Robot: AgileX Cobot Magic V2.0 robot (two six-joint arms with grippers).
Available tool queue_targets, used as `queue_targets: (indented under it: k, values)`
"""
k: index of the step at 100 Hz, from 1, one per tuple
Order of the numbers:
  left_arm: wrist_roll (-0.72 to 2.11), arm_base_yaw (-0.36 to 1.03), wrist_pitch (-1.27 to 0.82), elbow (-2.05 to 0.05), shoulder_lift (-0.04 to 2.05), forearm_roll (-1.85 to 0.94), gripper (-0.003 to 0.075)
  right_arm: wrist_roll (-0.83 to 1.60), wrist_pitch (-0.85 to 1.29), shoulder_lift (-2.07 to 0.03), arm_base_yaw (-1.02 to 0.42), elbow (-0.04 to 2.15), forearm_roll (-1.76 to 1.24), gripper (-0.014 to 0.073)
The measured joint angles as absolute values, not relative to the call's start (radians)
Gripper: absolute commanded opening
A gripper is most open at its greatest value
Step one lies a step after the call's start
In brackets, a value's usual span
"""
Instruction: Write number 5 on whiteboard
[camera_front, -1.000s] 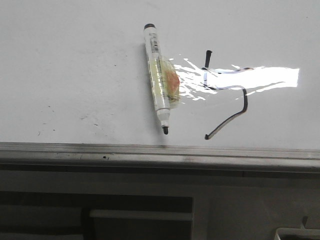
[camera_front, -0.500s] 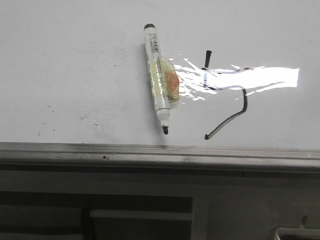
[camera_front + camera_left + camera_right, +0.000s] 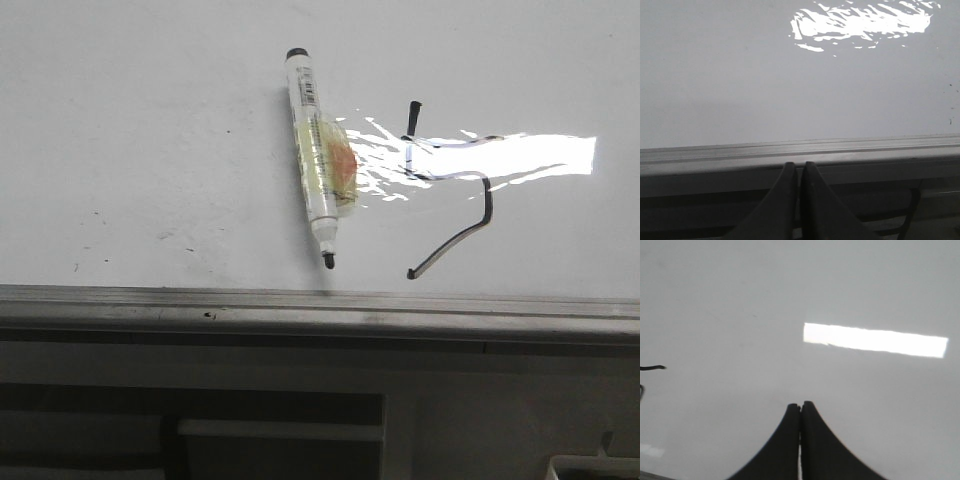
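Note:
The whiteboard (image 3: 150, 130) is a glossy white board that fills the front view. The number 5 (image 3: 452, 190) is a thin black line on it, a short upright stroke joined to a hooked curve, partly washed out by glare. A white marker (image 3: 315, 155) with a yellowish wrap lies loose on the board just left of the number 5, its black tip towards the rail. Neither gripper shows in the front view. My left gripper (image 3: 800, 166) is shut and empty over the rail (image 3: 790, 152). My right gripper (image 3: 800, 404) is shut and empty over bare board (image 3: 740, 300); a bit of the line (image 3: 652, 368) shows at the edge.
A grey metal rail (image 3: 320, 310) runs along the board's near edge, with dark frame parts below it. Bright light glare (image 3: 520, 155) lies across the board. Small dark specks (image 3: 160, 237) dot the board to the left of the marker.

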State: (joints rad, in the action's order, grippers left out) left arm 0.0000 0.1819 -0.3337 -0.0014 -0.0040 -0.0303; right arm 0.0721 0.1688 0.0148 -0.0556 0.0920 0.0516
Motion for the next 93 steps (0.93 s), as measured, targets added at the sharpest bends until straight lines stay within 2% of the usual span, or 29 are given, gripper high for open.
queue_targets:
  k: [8, 19, 36, 93]
  values:
    - [0.0, 0.182, -0.334, -0.001, -0.004, -0.03, -0.002, 0.051, 0.098, 0.015, 0.002, 0.003, 0.05, -0.0063]
    - [0.0, 0.182, -0.334, -0.001, -0.004, -0.03, -0.002, 0.043, 0.139, 0.015, 0.034, -0.014, 0.05, -0.0063]
    - [0.0, 0.182, -0.334, -0.001, -0.004, -0.03, -0.002, 0.039, 0.321, 0.015, 0.034, -0.012, 0.05, -0.0063]
    - [0.0, 0.182, -0.334, -0.001, -0.004, -0.03, -0.002, 0.038, 0.325, 0.015, 0.034, -0.012, 0.05, -0.0063]
